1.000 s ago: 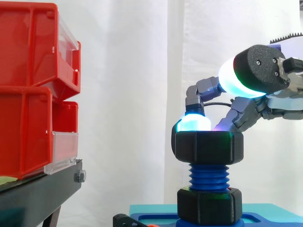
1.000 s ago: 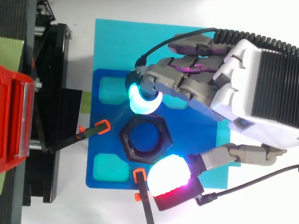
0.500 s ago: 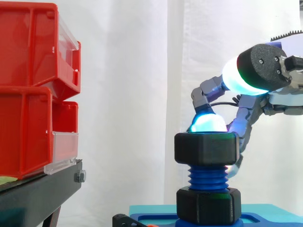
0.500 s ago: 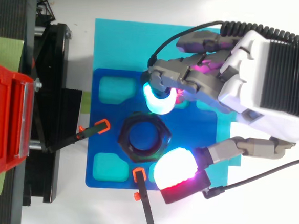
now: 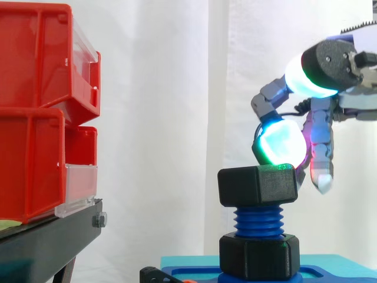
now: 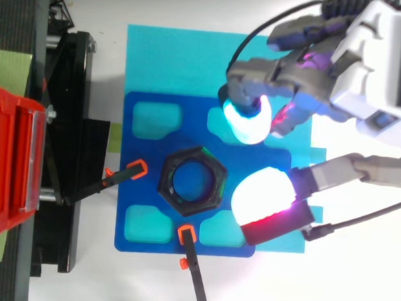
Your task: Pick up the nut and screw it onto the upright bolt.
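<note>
A black hexagonal nut [image 5: 257,184] [image 6: 192,181] sits on top of the upright blue threaded bolt [image 5: 258,219], with several threads bare beneath it. The bolt rises from a second black hex collar [image 5: 259,255] on the blue base plate [image 6: 145,160]. My hand [image 5: 321,141] [image 6: 386,60] hovers above and to the right of the nut, clear of it. It is open, its fingers loosely bent and holding nothing. A cyan-glowing fingertip [image 5: 281,147] [image 6: 245,122] hangs just over the nut's upper right edge, and the thick white pad [image 6: 263,196] lies beside the nut.
Stacked red bins [image 5: 41,106] [image 6: 6,171] stand on a black stand [image 5: 47,242] at the left. Two black clamps with orange tips [image 6: 126,175] [image 6: 191,260] reach toward the bolt's base. A cyan mat [image 6: 172,59] lies under the blue plate.
My hand has let go of the nut and drawn back up and to the right. The nut stays on the bolt, sitting slightly lower on the threads.
</note>
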Motion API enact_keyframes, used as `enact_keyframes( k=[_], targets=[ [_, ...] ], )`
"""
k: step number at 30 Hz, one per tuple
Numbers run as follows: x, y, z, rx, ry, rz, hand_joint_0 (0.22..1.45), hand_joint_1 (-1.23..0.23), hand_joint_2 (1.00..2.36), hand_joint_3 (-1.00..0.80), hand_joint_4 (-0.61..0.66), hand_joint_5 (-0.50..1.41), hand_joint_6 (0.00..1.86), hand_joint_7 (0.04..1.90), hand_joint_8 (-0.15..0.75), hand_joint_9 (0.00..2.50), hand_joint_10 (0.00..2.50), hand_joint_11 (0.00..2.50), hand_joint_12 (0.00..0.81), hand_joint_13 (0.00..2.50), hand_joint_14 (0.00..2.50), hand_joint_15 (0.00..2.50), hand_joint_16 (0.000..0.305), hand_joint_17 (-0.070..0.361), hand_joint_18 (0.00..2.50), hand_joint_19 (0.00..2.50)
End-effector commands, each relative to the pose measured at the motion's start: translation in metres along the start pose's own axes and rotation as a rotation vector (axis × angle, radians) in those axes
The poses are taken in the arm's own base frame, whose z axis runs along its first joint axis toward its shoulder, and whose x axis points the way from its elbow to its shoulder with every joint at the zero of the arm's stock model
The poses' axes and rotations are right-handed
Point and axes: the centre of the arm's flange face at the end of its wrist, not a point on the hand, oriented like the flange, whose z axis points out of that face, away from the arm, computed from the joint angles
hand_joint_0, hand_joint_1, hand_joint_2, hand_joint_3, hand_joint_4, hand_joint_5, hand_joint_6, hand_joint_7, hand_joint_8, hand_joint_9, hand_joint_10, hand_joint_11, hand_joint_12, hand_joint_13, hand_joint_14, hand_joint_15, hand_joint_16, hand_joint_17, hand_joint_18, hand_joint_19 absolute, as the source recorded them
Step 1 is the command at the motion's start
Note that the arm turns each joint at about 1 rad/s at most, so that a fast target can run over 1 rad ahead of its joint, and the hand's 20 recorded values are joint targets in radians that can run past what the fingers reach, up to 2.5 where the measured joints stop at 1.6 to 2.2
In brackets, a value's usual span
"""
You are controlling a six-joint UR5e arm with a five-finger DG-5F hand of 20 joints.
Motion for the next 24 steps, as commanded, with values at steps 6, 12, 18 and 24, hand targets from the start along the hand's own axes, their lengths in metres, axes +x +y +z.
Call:
enact_keyframes(
  k=[6,12,18,24],
  targets=[
    [-0.037,0.002,0.001,0.004,-0.022,-0.007,0.48,-0.31,1.00,-0.50,0.30,-0.09,0.50,1.00,0.367,1.30,0.00,0.03,0.421,1.01,0.00,0.00,0.074,0.165,0.91,0.00],
    [-0.068,0.010,0.013,-0.072,-0.040,-0.011,0.47,-0.32,1.00,-0.50,0.26,-0.12,0.50,0.78,0.358,1.21,0.00,0.00,0.423,0.96,0.00,0.00,0.075,0.168,0.86,0.00],
    [-0.049,0.012,0.023,-0.086,-0.046,-0.016,0.47,-0.33,1.00,-0.50,0.25,-0.13,0.50,0.63,0.329,1.03,0.00,0.00,0.417,0.70,0.00,0.00,0.078,0.175,0.61,0.00],
    [-0.022,0.012,0.034,-0.093,-0.045,-0.007,0.45,-0.32,1.00,-0.50,0.27,-0.12,0.50,0.60,0.287,0.79,0.00,0.00,0.404,0.43,0.00,0.00,0.076,0.172,0.11,0.00]
  ],
)
